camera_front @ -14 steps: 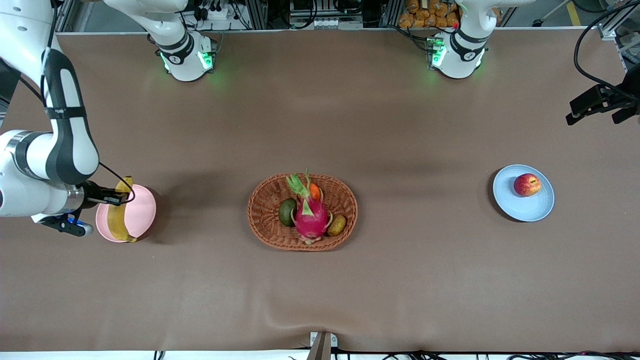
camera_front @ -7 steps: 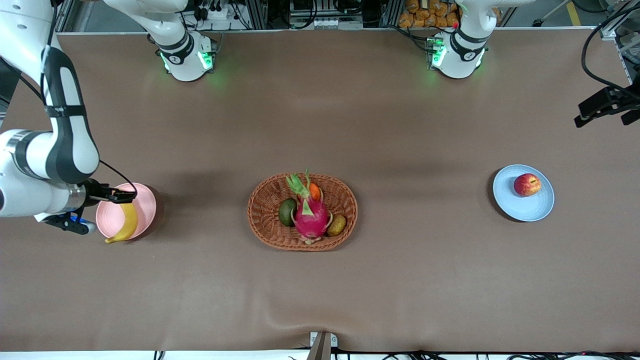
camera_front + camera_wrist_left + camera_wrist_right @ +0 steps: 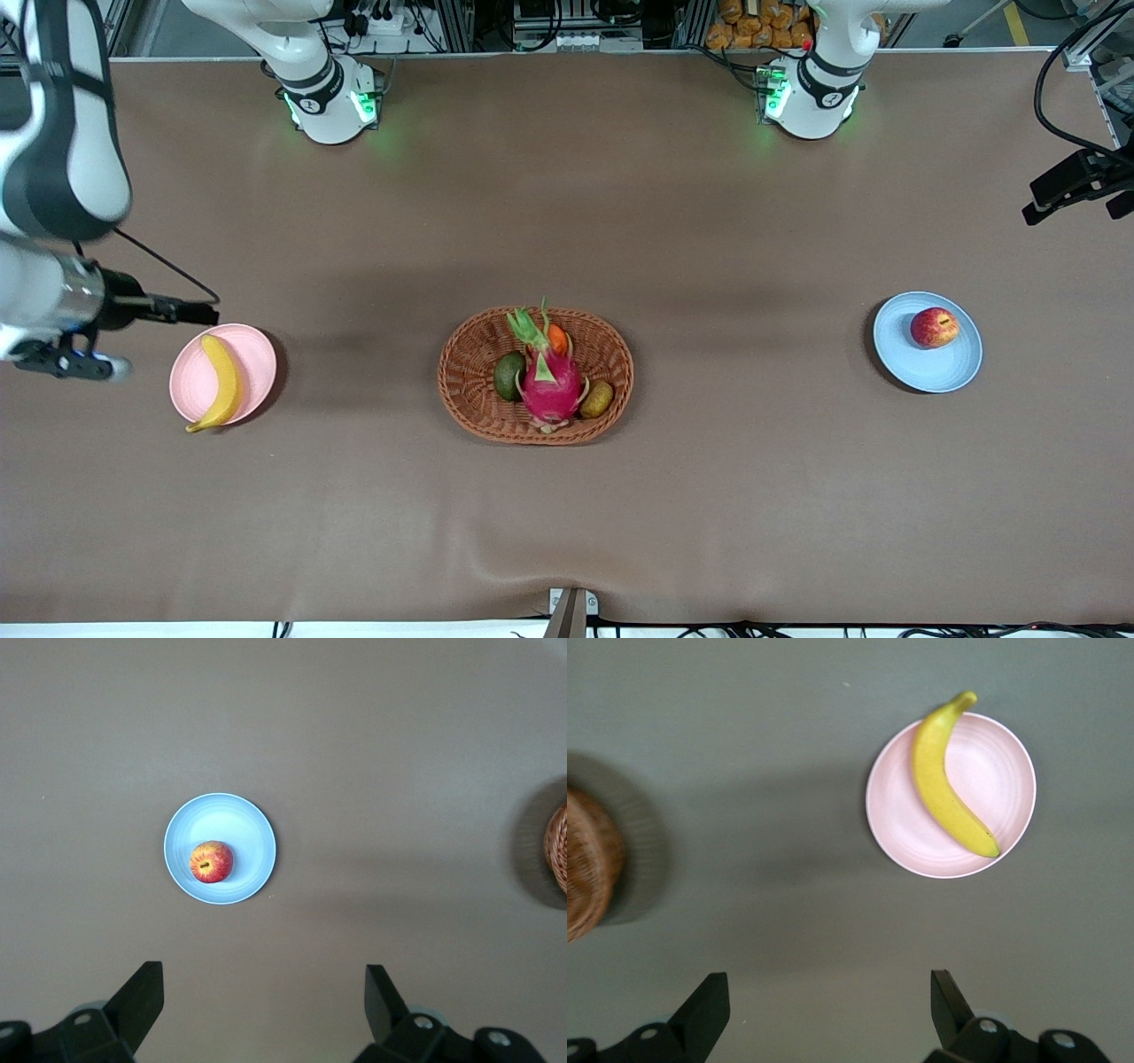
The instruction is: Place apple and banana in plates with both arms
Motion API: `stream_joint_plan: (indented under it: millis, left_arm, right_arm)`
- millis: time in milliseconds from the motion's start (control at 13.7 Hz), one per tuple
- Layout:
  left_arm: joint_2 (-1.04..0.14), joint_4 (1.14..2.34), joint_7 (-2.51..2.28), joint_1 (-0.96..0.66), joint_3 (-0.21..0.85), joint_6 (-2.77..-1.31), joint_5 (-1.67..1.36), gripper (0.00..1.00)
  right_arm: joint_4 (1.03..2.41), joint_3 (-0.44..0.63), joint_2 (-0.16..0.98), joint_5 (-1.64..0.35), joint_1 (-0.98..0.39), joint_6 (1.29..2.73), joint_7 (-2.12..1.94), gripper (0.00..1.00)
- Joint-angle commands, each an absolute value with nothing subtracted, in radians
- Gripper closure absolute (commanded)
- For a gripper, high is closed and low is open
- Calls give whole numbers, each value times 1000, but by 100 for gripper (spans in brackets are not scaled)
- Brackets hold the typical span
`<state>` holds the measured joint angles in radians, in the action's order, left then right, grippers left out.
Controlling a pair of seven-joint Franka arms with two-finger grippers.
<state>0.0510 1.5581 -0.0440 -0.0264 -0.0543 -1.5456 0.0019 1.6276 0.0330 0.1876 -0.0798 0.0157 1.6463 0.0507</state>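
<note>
While the right claw point(image 3: 828, 1014) hangs spread and empty above the desk point(image 3: 567, 496) beside the pink plate point(image 3: 252, 368), the banana point(image 3: 220, 383) lies across that plate, one tip poking over the rim nearest the front camera. At the left arm's end, the apple point(image 3: 934, 327) sits on the blue plate point(image 3: 921, 368), with the left claw point(image 3: 264, 1010) also spread wide, high above bare desk. Between both plates stands a wicker basket point(image 3: 469, 390), well apart from each.

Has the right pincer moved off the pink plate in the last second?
Yes. The right pincer, open, has drawn away from the pink plate toward the robots' bases, leaving the banana lying on the plate.
</note>
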Motion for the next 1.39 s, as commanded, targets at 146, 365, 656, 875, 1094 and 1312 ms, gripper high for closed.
stream_joint_plan:
  millis: [146, 365, 656, 875, 1094, 1312]
  left_arm:
    - [43, 1542, -87, -26, -38, -1536, 3, 0]
    - [38, 1542, -74, -20, -38, -1536, 6, 0]
    - [34, 1534, -74, -23, -38, -1529, 0, 0]
    - [34, 1535, -74, -26, -38, -1517, -2, 0]
    - [32, 1534, -74, -28, -37, -1514, 0, 0]
    - [32, 1536, -75, -32, -35, -1480, 2, 0]
  right_arm:
    - [1655, 35, 8, -95, -12, 1569, 25, 0]
    - [1585, 37, -17, -84, -15, 1508, 23, 0]
    - [1529, 49, -15, -34, -6, 1456, -23, 0]
    - [1529, 51, -17, -20, -5, 1456, -26, 0]
    - [1531, 48, -17, -20, 15, 1447, -15, 0]
    - [1532, 48, -18, -20, 15, 1424, 23, 0]
